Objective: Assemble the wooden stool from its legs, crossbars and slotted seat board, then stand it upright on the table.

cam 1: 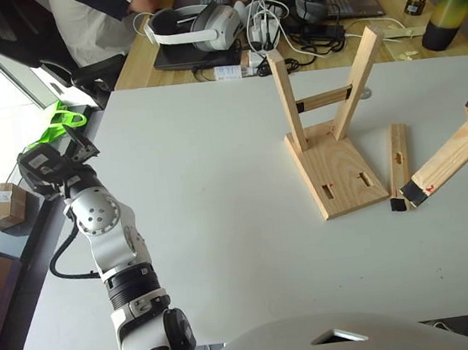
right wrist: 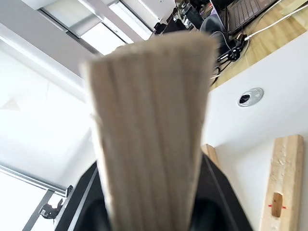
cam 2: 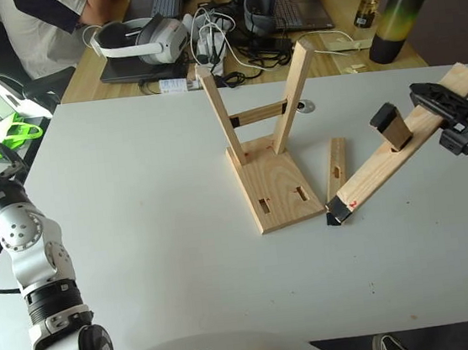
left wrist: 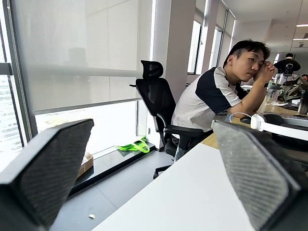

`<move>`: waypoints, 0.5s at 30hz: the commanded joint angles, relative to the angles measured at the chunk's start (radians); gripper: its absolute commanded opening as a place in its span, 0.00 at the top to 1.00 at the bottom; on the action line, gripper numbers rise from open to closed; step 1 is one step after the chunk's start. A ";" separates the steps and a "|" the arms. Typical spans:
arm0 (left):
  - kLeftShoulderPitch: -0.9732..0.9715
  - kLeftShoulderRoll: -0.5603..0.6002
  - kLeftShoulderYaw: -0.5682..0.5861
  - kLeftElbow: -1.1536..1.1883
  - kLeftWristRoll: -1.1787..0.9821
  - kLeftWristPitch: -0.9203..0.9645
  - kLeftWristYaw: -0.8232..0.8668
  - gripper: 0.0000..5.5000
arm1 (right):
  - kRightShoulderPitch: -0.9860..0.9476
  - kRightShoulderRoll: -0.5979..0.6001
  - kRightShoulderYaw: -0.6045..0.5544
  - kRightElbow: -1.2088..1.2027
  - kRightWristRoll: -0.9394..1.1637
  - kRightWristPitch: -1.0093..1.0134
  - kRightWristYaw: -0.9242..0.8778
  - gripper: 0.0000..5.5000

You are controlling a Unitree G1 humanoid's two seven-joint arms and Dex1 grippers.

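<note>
The board [cam 2: 279,188] lies flat near the middle of the table [cam 2: 152,201], with two empty slots at its near end. Just to its right lies a short stick [cam 2: 335,168]. Beside that, a long leg [cam 2: 381,167] has its low end in the air above the table and slopes up toward the right edge. There the right gripper [cam 2: 446,104] is closed on its high end. Two legs [cam 2: 217,113] stand up from the board's far end, joined by a crossbar [cam 2: 259,114]. By the left edge the left gripper [cam 1: 78,144] hangs with its fingers wide apart, holding nothing. The wood looks light, hard and stiff, but it is smooth and may slip. Held at one end, the long leg could swing, so a grip nearer its middle seems safer. The standing legs may be loose in their slots, though it is hard to tell.
</note>
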 commanded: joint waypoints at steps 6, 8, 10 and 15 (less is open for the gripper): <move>-0.013 -0.060 -0.049 -0.030 -0.020 -0.003 0.013 0.17 | 0.038 0.196 0.040 -0.092 -0.171 -0.137 0.119 0.82; -0.014 -0.057 -0.050 -0.028 -0.023 -0.004 0.013 0.17 | 0.036 0.199 0.038 -0.095 -0.181 -0.142 0.130 0.82; -0.011 -0.056 -0.051 -0.029 -0.024 -0.004 0.013 0.17 | 0.030 0.199 0.035 -0.094 -0.192 -0.144 0.139 0.82; -0.010 -0.047 -0.048 -0.028 -0.028 -0.005 0.007 0.17 | 0.012 0.211 0.043 -0.123 -0.196 -0.143 0.148 0.82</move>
